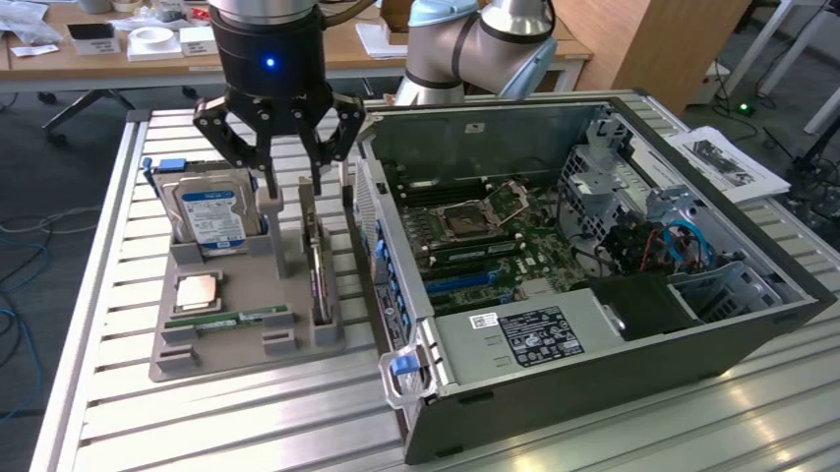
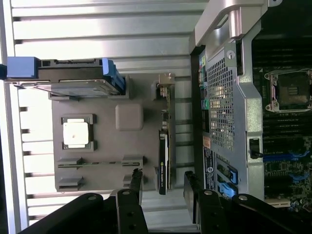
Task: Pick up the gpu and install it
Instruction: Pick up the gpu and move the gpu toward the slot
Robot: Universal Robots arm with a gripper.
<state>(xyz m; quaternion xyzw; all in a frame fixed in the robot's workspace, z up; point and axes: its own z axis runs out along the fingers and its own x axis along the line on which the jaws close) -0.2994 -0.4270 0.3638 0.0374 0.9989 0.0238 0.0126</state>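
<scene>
Tool (image 1: 299, 187) wide open, empty, poised abv gpu (image 1: 318, 265); gpu not yet picked, upright in holder (image 1: 177, 359) beside PC case (image 1: 630, 364); install not started

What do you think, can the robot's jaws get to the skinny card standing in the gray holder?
Probably yes. The gripper hangs with jaws open above the gpu, which stands on edge in the gray holder. Its top edge looks bare; the hard drive and computer case sit to the sides.
</scene>
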